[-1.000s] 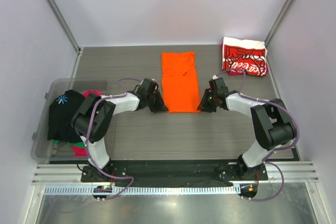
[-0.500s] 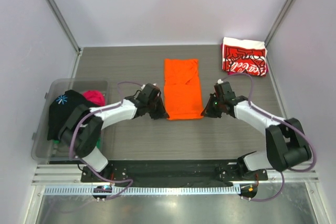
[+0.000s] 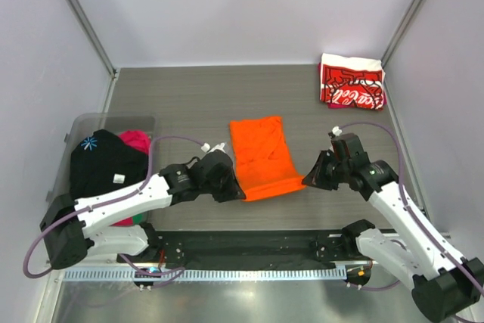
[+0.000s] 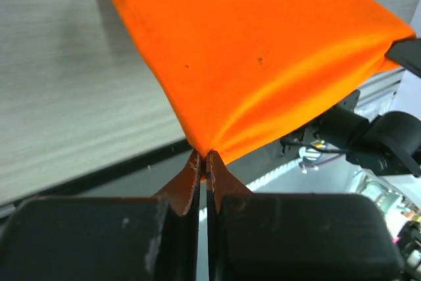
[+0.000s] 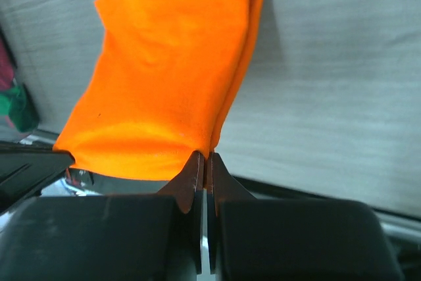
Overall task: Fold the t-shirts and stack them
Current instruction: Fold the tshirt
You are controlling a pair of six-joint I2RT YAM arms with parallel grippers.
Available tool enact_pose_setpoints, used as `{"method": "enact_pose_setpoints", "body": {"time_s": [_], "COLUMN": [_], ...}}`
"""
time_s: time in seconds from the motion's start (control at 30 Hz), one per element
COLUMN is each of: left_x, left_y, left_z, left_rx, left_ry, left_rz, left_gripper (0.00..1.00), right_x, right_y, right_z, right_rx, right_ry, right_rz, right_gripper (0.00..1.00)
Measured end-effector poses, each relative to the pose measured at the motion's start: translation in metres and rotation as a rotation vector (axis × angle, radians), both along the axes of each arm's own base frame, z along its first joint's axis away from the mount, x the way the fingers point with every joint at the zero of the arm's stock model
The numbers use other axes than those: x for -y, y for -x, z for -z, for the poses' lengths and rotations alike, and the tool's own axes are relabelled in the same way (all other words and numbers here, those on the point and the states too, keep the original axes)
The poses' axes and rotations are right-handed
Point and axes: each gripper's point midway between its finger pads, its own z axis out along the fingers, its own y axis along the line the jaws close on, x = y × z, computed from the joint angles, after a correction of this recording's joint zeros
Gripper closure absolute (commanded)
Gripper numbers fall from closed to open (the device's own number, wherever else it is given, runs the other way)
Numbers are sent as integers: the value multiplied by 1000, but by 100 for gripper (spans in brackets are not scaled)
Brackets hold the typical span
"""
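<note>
**Grey table, one orange tee held by two corners**

Pale walls stand round a grey, striped table (image 3: pixel 189 104). At my left side sits a clear plastic bin (image 3: pixel 113 117) with a black tee (image 3: pixel 102 164) and a pink tee (image 3: pixel 136 139) bunched inside. The orange t-shirt (image 3: pixel 261 156) lies in the middle of the table, near my bases, folded into a narrow shape. Its near edge is up off the table and stretched tight. The red-and-white t-shirt (image 3: pixel 350 82) lies folded at the far right corner, well apart.

My left gripper (image 4: pixel 203 162) is pinched tight on the near left corner of the orange cloth. My right gripper (image 5: pixel 204 161) is pinched tight on the near right corner, over more than one layer.

I think this cloth is light, soft and floppy. It will sag and slide, but it will not break. The corners are the best place to hold it. All the layers should be in the pinch, or the fold may fall open.
</note>
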Motion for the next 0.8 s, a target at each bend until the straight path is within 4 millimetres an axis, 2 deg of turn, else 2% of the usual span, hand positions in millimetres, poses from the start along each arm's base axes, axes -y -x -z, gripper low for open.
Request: {"method": "enact_pose_setpoints", "body": {"time_s": [0.07, 0.17, 0.3, 0.5, 0.63, 0.8], "left_x": [-3, -8, -10, -7, -16, -31], "left_y": [8, 8, -2, -32, -62, -110], "left_z": [-4, -11, -26, -53, -64, -74], "left_rx": [-10, -1, 36, 97, 114, 110], "left_ry": [3, 1, -20, -83, -113, -116], "left_rz": [-8, -42, -71, -102, -150, -220], "left_gripper": [100, 100, 100, 100, 100, 99], "right_x": [2, 4, 4, 3, -3, -12], "right_y": [12, 22, 17, -23, -55, -97], "right_z": [-4, -6, -16, -45, -63, -73], "right_rx": [-9, -27, -40, 8, 41, 63], "right_ry": [-11, -15, 5, 67, 102, 150], "right_rz": [0, 1, 9, 30, 23, 11], "right_gripper": [99, 99, 99, 99, 99, 99]}}
